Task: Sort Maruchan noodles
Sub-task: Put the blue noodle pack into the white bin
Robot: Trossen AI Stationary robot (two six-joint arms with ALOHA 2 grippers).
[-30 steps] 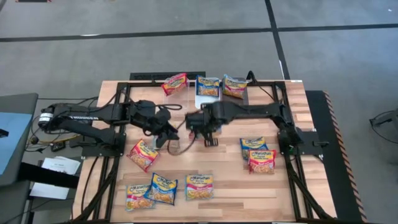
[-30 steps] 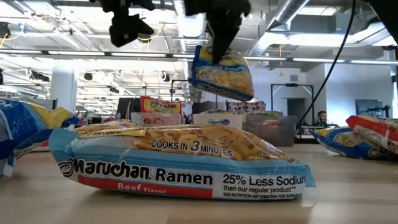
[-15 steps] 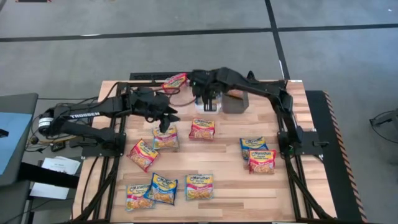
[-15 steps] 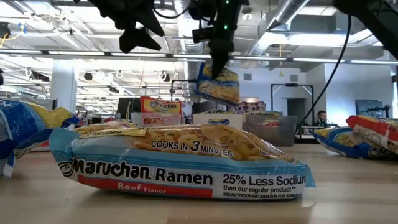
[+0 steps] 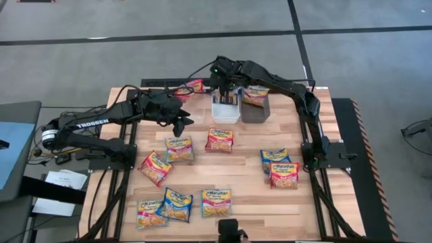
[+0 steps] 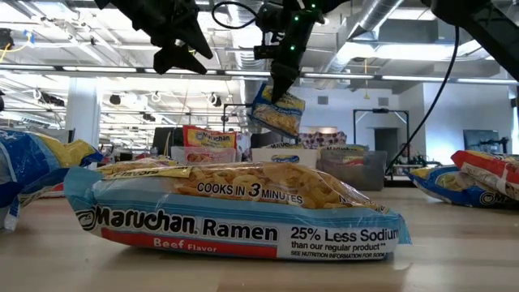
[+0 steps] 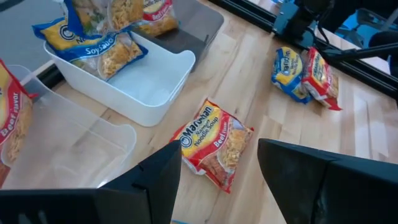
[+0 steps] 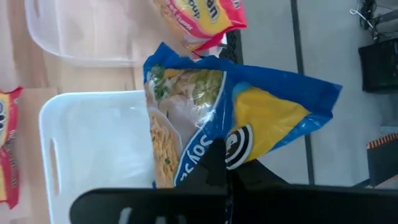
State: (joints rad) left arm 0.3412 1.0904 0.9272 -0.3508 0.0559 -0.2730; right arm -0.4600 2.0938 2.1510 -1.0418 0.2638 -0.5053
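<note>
one blue packet (image 8: 205, 118), pinched by the right gripper (image 5: 226, 91) fingers, has moved over the white bin (image 5: 225, 111) at the counter's far edge, ready for release; left gripper (image 5: 181, 121) fingers spread.

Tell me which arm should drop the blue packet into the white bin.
The right. The right gripper is shut on the blue packet, hanging it just over the white bin. The left gripper is open and empty, off to the side over the table.

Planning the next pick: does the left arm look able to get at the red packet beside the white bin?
Probably yes: the left tool is open, nearby, nothing covers the red packet.
</note>
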